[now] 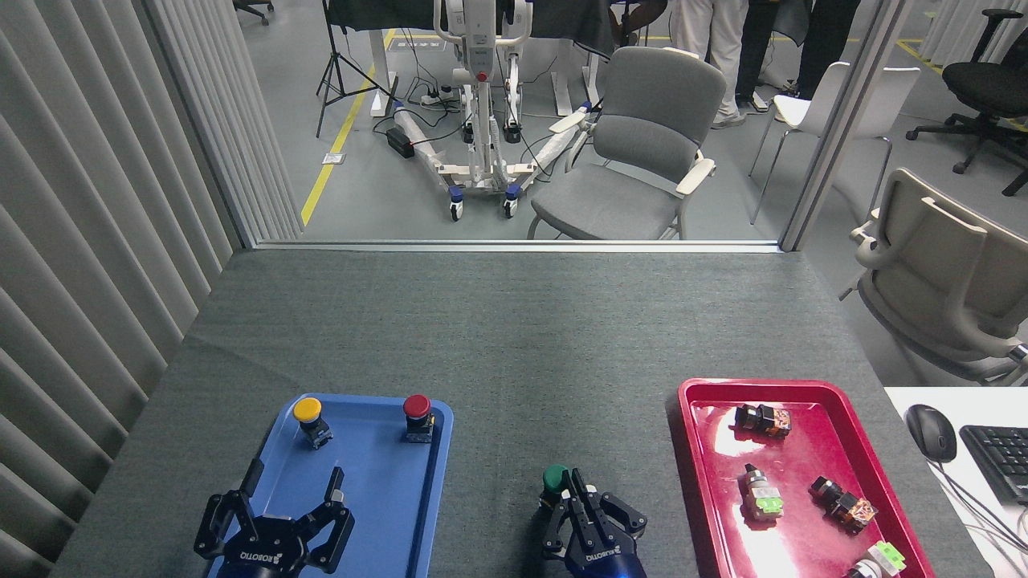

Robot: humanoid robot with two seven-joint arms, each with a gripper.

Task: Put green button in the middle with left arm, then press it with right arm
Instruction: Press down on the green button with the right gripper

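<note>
My right end effector [575, 486], fingers pinched together, tip on green button [555, 479], lower center.
Button sits on grey tabletop [514, 337] btwn trays; left end effector [293, 491] spread wide over blue tray [377, 514].

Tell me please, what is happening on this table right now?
A two-armed robot is working with push-buttons. The green button stands on the grey cloth between the blue tray and the red tray. The right gripper, fingers together, has its tip at the button's cap, apparently pressing it. The left gripper hangs open over the blue tray, where the yellow button and red button stand.
</note>
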